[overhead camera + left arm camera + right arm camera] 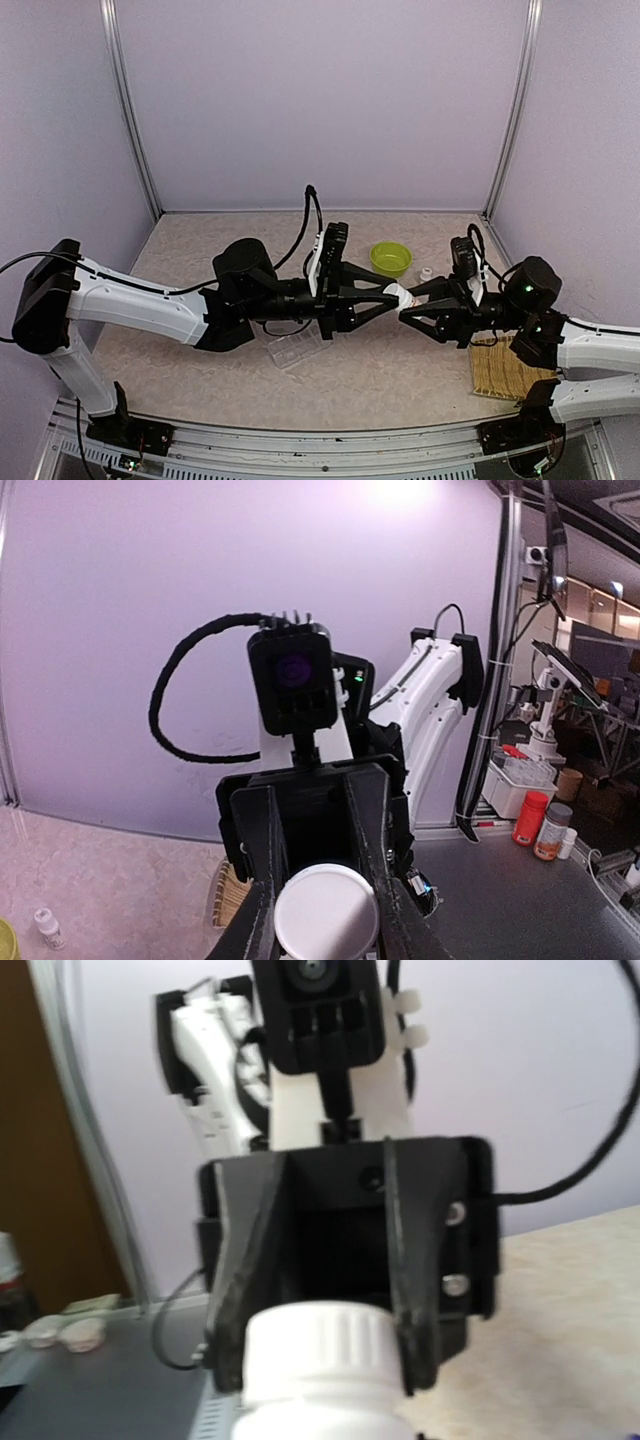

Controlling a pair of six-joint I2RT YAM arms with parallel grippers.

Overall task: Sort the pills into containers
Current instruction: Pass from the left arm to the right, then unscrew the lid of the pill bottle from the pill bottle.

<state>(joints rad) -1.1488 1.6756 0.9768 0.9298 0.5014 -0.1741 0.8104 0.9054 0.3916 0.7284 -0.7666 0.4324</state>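
A small white bottle hangs in the air between my two grippers, which meet tip to tip above the table's middle. My left gripper is shut on its cap end. In the left wrist view the round white cap top fills the gap between the fingers. The right wrist view shows the ribbed cap clasped by the left arm's fingers, with the bottle's body nearer. My right gripper is closed on that body. The clear pill box lies below the left arm. No pills show.
A lime-green bowl stands behind the grippers, with a second small white bottle to its right. A woven mat lies at the right, under the right arm. Purple walls enclose the table on three sides.
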